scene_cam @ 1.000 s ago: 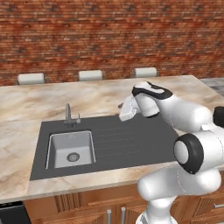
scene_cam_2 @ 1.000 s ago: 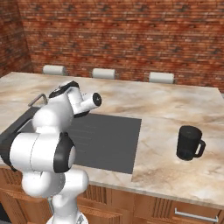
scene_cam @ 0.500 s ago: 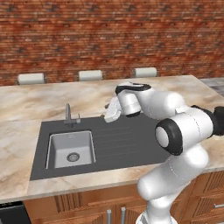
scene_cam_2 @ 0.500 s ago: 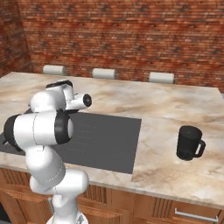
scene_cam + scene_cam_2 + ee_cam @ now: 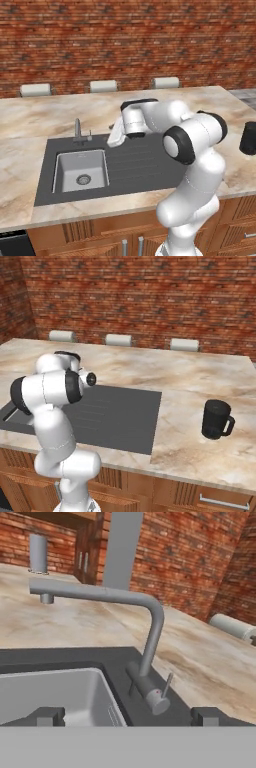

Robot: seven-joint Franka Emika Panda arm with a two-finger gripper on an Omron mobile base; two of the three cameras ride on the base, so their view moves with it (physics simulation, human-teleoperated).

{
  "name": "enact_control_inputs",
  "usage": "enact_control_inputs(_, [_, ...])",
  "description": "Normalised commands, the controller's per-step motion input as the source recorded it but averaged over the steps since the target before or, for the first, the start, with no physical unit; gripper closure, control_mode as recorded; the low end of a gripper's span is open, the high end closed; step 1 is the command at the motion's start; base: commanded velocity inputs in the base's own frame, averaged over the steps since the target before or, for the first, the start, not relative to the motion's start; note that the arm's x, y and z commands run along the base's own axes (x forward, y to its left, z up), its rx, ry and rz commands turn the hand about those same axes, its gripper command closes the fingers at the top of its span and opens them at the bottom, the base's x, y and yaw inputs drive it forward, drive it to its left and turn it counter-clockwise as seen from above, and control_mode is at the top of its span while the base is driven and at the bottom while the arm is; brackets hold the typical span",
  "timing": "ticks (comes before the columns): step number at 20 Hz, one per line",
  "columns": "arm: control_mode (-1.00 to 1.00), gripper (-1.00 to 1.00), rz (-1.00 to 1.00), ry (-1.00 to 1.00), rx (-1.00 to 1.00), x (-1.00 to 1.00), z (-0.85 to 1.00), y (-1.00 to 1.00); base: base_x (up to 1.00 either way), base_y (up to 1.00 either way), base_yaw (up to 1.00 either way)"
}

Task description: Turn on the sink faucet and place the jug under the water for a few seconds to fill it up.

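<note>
We count one sink with one square basin and one round drain, one sink faucet carrying one small lever, one black jug on one marble counter, and three pale stool tops behind it.
</note>
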Motion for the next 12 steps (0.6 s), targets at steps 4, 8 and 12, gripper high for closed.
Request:
enact_control_inputs(4, [-1.00, -1.00, 0.00, 0.00, 0.00, 0.36, -0.20, 0.41, 0.00, 0.00, 0.00])
enact_control_inputs(8, [-1.00, -1.00, 0.00, 0.00, 0.01, 0.47, -0.18, 0.38, 0.00, 0.00, 0.00])
enact_control_inputs(12, [-1.00, -1.00, 0.00, -0.02, 0.00, 0.57, -0.16, 0.24, 0.00, 0.00, 0.00])
